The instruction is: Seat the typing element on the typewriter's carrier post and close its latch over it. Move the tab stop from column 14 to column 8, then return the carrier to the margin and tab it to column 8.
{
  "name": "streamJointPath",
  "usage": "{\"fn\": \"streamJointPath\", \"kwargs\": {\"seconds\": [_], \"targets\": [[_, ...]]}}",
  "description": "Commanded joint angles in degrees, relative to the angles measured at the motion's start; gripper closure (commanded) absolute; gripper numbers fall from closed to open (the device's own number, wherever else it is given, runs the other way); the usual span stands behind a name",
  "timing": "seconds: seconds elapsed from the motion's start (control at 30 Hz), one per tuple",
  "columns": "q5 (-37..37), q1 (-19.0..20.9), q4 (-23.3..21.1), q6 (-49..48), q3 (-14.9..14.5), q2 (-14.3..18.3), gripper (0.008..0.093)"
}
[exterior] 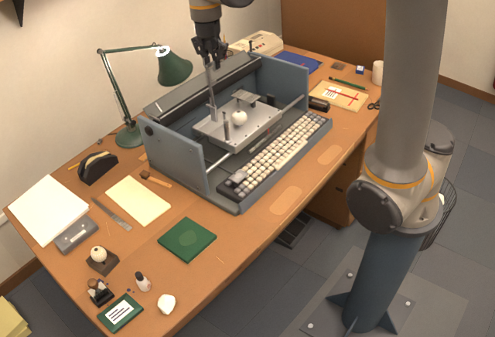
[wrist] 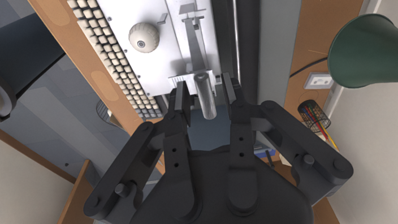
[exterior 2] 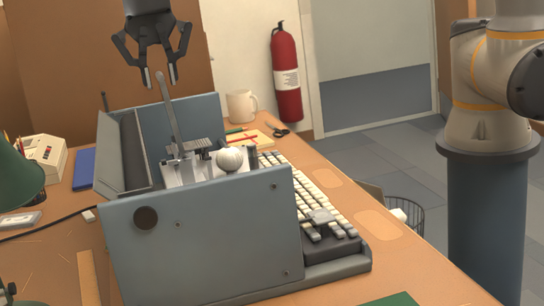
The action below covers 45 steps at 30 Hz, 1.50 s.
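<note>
Inside the open blue-grey typewriter (exterior: pixel 236 133) a pale metal carrier (exterior: pixel 238 123) rides on a rail. The white ball-shaped typing element (exterior: pixel 239 117) (exterior 2: pixel 229 159) (wrist: pixel 143 37) sits on the carrier. A long grey latch lever (exterior: pixel 210 89) (exterior 2: pixel 170 112) stands nearly upright from the carrier's rear. Its ribbed grip end (wrist: pixel 205 95) points up between my fingers. My gripper (exterior: pixel 210 60) (exterior 2: pixel 159 77) (wrist: pixel 202 92) hovers at the lever's top. It is open and holds nothing. A short dark post (exterior: pixel 226 130) stands on the carrier's near side.
Behind the typewriter stand a green desk lamp (exterior: pixel 172 68), a beige calculator (exterior: pixel 256 42) and a brown partition. The keyboard (exterior: pixel 276 151) runs along the front. A second typing ball (exterior: pixel 98 253) rests on a block at the desk's left end, by paper pads and a green mat (exterior: pixel 186 239).
</note>
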Motion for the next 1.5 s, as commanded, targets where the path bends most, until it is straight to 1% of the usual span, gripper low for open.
{"fn": "streamJointPath", "kwargs": {"seconds": [0.0,0.23,0.77,1.47], "targets": [[0.00,0.00,-0.02,0.00,-0.06,-0.03,0.0614],[0.00,0.00,-0.02,0.00,-0.05,-0.02,0.0614],[0.00,0.00,-0.02,0.00,-0.05,-0.02,0.0929],[0.00,-0.02,-0.02,-0.02,0.05,-0.13,0.0934]]}}
